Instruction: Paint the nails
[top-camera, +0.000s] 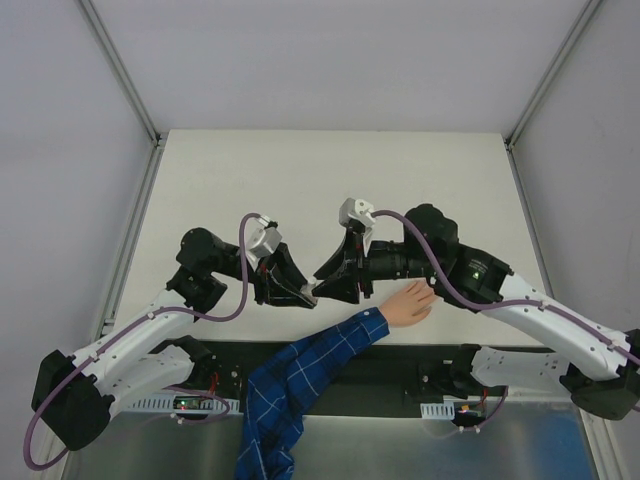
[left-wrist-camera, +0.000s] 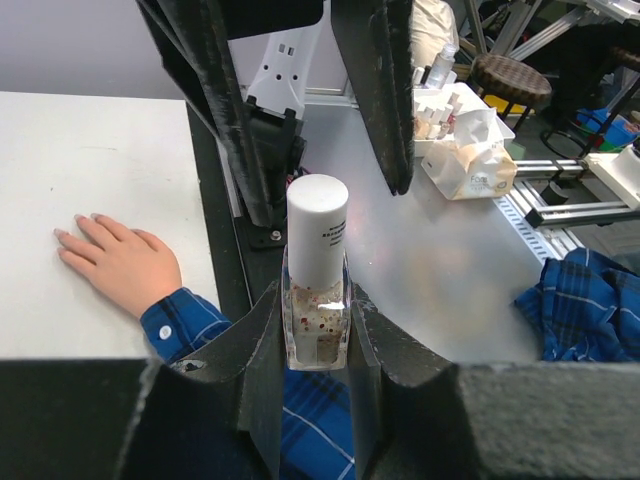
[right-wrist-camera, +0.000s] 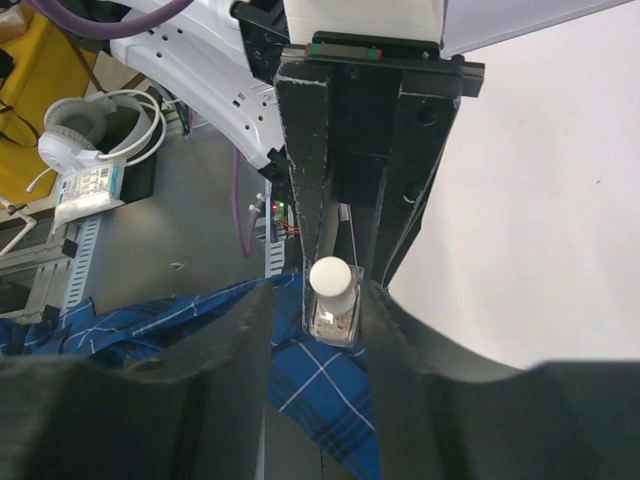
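Note:
My left gripper (left-wrist-camera: 316, 298) is shut on a small clear nail polish bottle (left-wrist-camera: 317, 330) with a white cap (left-wrist-camera: 318, 215), held upright above the blue plaid sleeve (left-wrist-camera: 190, 325). My right gripper (right-wrist-camera: 318, 300) is open and faces it, its fingers (left-wrist-camera: 380, 100) on either side of the cap without touching. The two grippers meet nose to nose in the top view, left gripper (top-camera: 306, 292) and right gripper (top-camera: 330, 282). The pale hand (top-camera: 410, 305) lies flat on the white table (top-camera: 330, 180) under the right arm. It also shows in the left wrist view (left-wrist-camera: 125, 262), with nails (left-wrist-camera: 78, 219) hardly discernible.
A black strip (top-camera: 400, 360) and grey metal bench (left-wrist-camera: 450, 270) run along the table's near edge. A bag and small bottles (left-wrist-camera: 465, 150) stand on the bench. Headphones (right-wrist-camera: 95, 125) lie off to the left. Frame posts (top-camera: 120, 70) flank the table.

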